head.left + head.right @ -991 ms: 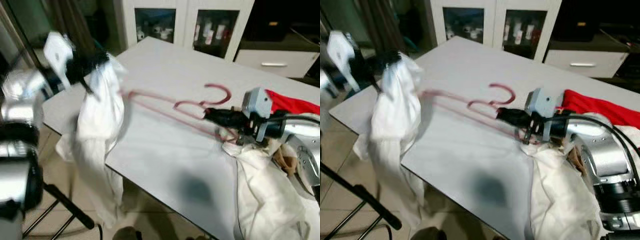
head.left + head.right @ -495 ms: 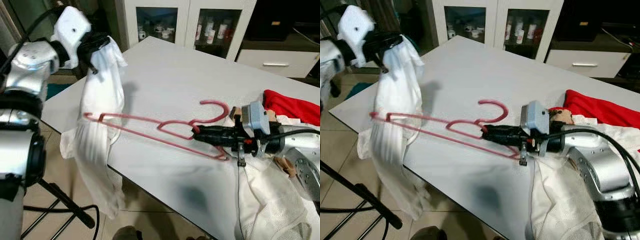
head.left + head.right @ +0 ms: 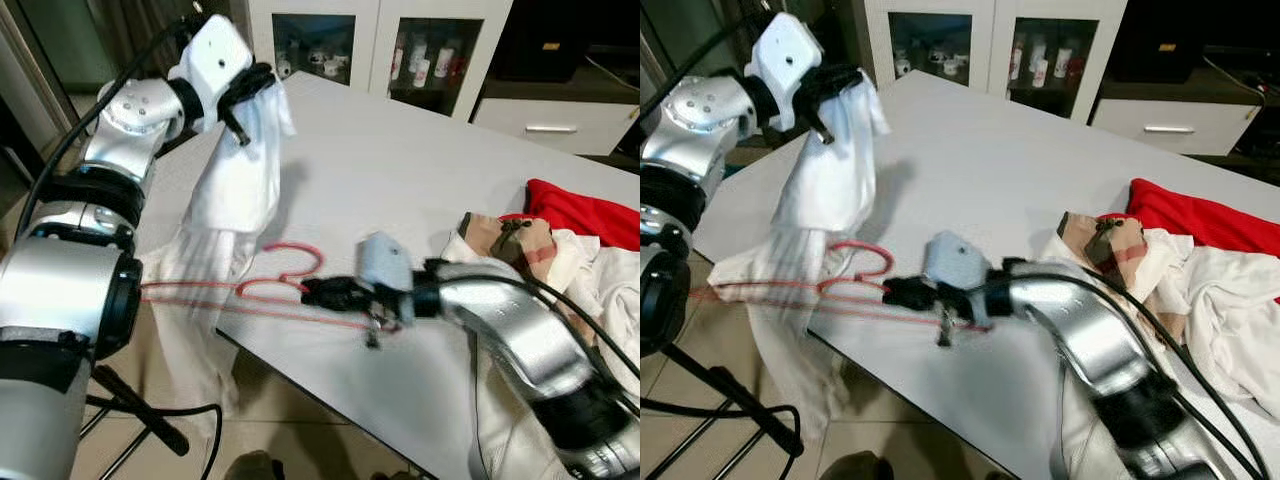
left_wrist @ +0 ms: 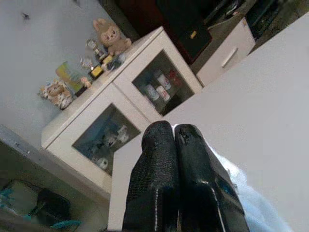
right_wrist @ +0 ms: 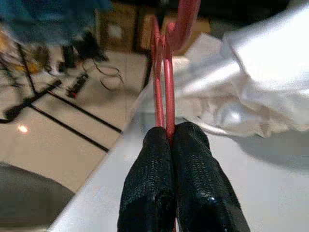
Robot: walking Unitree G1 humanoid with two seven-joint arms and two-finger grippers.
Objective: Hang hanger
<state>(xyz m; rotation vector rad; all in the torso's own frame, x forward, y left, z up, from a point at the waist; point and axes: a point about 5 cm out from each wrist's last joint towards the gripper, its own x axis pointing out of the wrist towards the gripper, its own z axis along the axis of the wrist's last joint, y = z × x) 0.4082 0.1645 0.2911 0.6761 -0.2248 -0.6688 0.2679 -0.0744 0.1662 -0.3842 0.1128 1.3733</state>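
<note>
- Over a white table [image 3: 400,170], the left gripper [image 3: 243,88] is raised at about 10 o'clock in the head views, its black fingers pressed together on the top of a white garment [image 3: 235,190] that hangs down past the table's near-left edge
- Near the middle, the right gripper [image 3: 318,293] reaches leftward low over the table's front edge, its two fingers closed tight on the wire of a red hanger [image 3: 262,290]
- Held upright on edge, the red hanger has its hook curled up just in front of the hanging cloth, while its long arms run out toward 9 o'clock beyond the table edge and in front of the garment's lower folds, blurred there
- From the right wrist, the red wire [image 5: 162,72] runs straight out from between the fingertips [image 5: 159,145], with white cloth [image 5: 251,82] heaped beside it and tiled floor below
- From the left wrist, both fingers [image 4: 161,145] meet with pale fabric bunched below them
- At 3 o'clock on the table lie a red cloth [image 3: 580,210], a tan checked item [image 3: 505,240] and more white laundry [image 3: 590,280]
- At 12 o'clock stands a white cabinet [image 3: 375,45] with glass doors and small bottles inside; no label is legible
- At 7 o'clock a black stand leg [image 3: 140,425] and cable cross the floor tiles
</note>
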